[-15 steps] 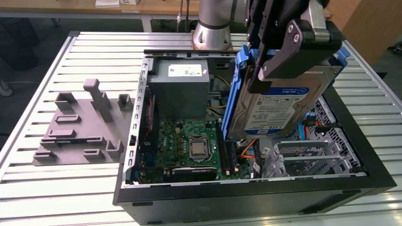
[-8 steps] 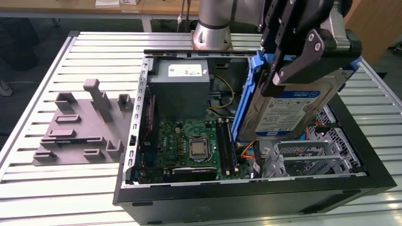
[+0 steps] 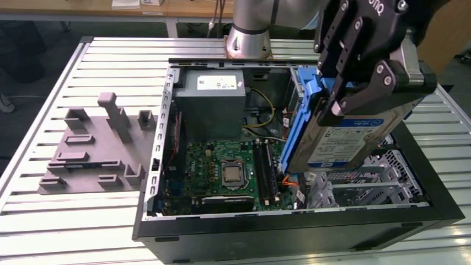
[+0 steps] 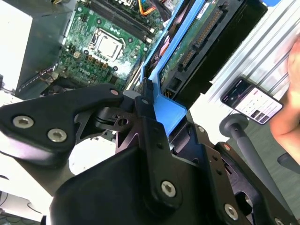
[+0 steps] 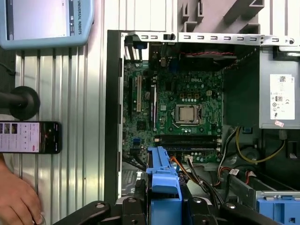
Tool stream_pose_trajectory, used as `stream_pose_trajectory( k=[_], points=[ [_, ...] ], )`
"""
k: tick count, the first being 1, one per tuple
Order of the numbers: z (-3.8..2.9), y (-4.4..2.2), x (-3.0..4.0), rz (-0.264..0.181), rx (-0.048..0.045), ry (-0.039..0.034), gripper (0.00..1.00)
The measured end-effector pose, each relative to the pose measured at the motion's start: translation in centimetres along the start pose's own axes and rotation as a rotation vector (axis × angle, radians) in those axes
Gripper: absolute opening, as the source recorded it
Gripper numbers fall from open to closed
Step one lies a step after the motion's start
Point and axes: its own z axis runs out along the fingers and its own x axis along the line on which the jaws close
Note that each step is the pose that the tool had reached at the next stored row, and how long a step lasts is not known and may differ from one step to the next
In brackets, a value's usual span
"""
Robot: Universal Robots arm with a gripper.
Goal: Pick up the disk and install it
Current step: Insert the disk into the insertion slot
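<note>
**Flat silver hard drive [image 3: 352, 142] in a blue plastic carrier held over the open black computer case [image 3: 294, 234]**

The hard drive is clamped at its upper end by the black gripper [image 3: 364, 94], whose jaws are closed on it. It is held on edge and tilted above the grey metal drive cage [image 3: 372, 179], at the exterior view's right. The green motherboard [image 3: 220, 165] is seen exposed beside it.
</note>
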Motion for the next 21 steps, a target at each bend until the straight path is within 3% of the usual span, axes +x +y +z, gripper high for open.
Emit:
stream_pose_trajectory(
  k=[3,21],
  points=[
    [0.17,-0.45,0.05,0.0,0.0,0.0,0.36],
    [0.59,-0.67,0.31,0.0,0.0,-0.0001,0.36]
  ],
)
